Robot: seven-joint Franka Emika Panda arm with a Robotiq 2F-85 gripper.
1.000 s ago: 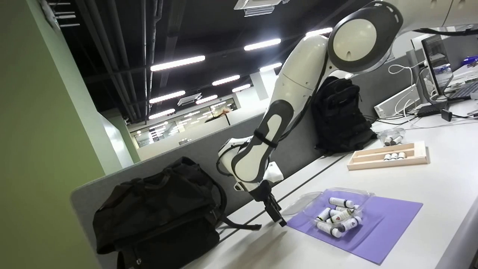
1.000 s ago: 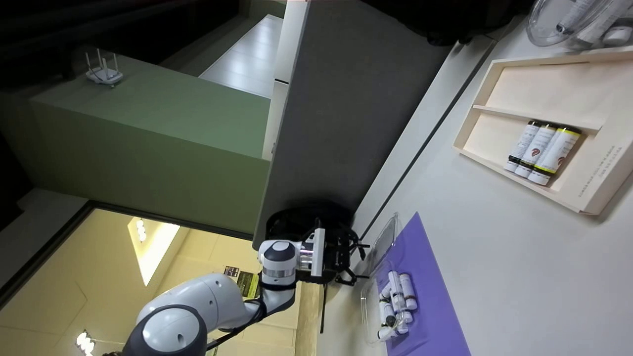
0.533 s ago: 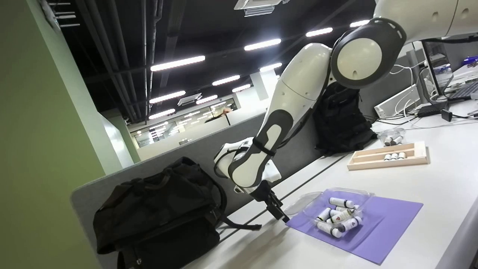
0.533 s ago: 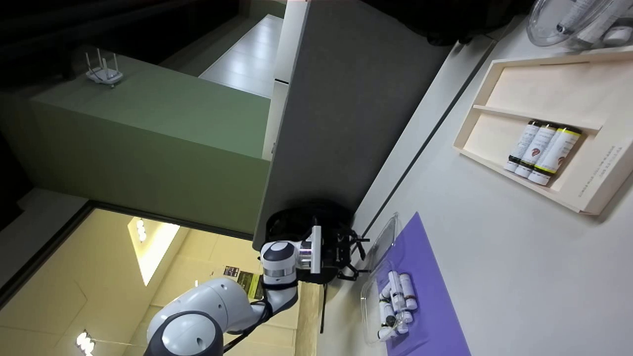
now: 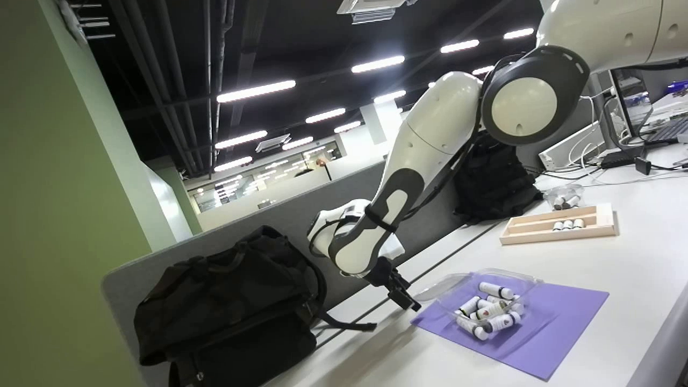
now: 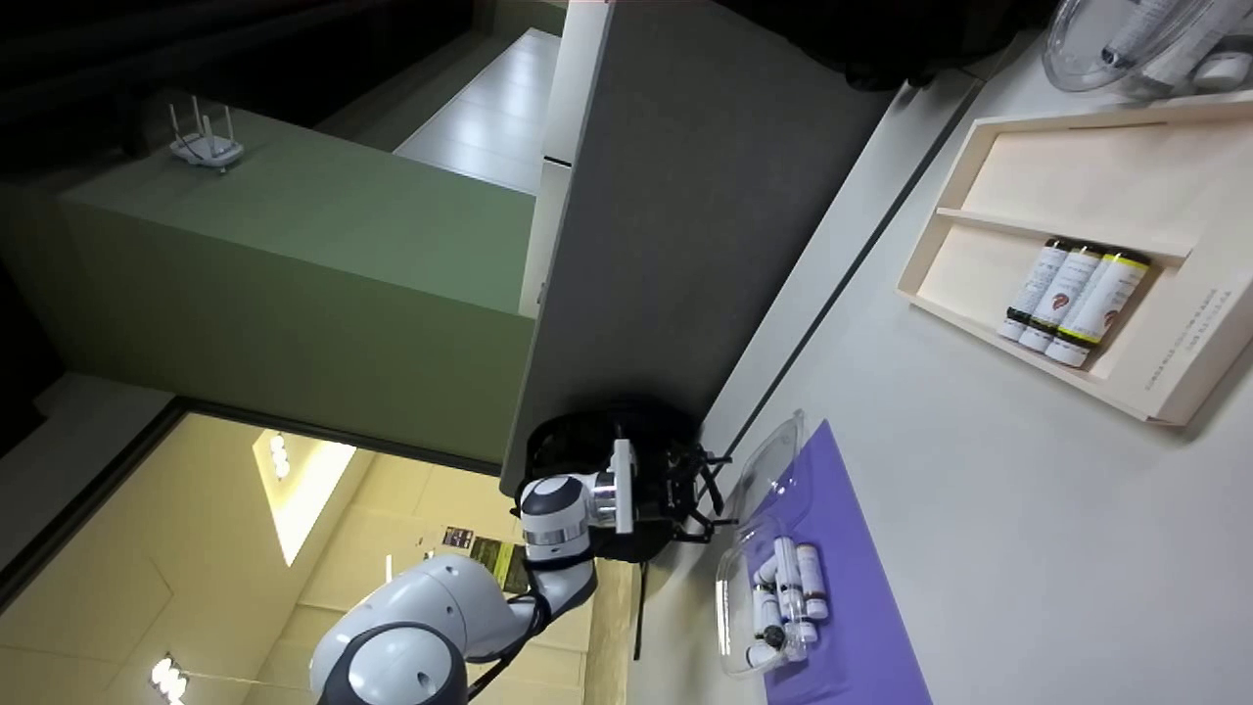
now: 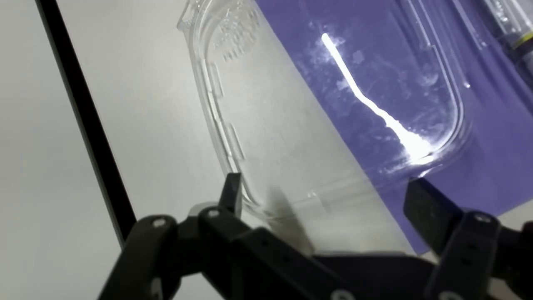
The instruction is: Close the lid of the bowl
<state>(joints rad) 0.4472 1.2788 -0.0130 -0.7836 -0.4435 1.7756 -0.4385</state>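
Though not yet closed, includes one lid [image 7: 320, 104], laid open just ahead of the pincer [image 7: 327, 187], with near edge visible across the gap in the wrist view; gives a sign of contact, lid and bowl having shifted. Shows the pincer spread wide, with nothing gripped. Places the bowl [image 6: 724, 609] farther ahead, past the lid, uncovered, with white bottles [image 5: 495, 291] inside. Counts as done, by judgement: approach and first contact only. Leaves to do: catching the free edge, swinging the lid over, pressing down all round.

Consists, for the lid, of thin clear plastic: rounded at corners, ridged along the rim, embossed at one corner, streaked with glare. Repeats the same clear plastic in the bowl. Adds a purple mat [image 5: 572, 317], flat and matte, partly beneath the lid. Adds, well apart from the pincer, a pale wooden tray [image 6: 1077, 171], straight-walled and divided, with three more bottles [image 6: 1062, 299].
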